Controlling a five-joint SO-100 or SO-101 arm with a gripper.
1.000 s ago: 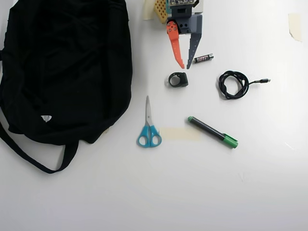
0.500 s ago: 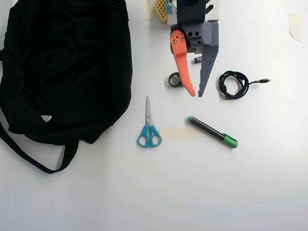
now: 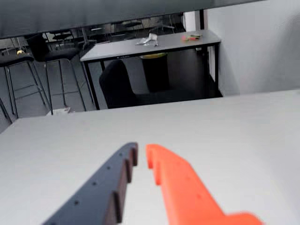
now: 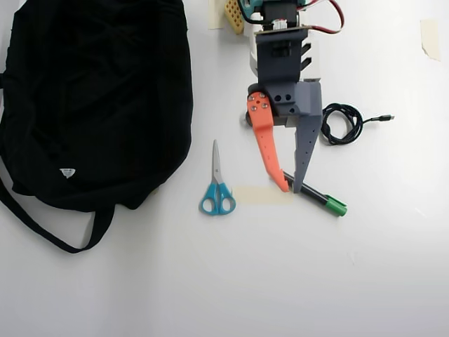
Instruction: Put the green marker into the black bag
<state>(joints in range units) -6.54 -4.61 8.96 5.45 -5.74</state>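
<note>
The green marker [image 4: 319, 199] lies on the white table in the overhead view, with its dark barrel slanting down to the right and its green cap at the lower right end. My gripper [image 4: 291, 188], with one orange and one dark grey finger, hangs over the marker's upper end. The wrist view shows the gripper [image 3: 140, 152] with its jaws almost together and nothing between them, and the marker does not show there. The black bag [image 4: 91, 91] lies at the far left of the overhead view, with its strap curling below it.
Blue-handled scissors [image 4: 217, 189] lie between the bag and the gripper. A strip of tape [image 4: 256, 194] is on the table beside the marker. A coiled black cable [image 4: 342, 123] lies right of the arm. The wrist view looks across the table at chairs and a desk.
</note>
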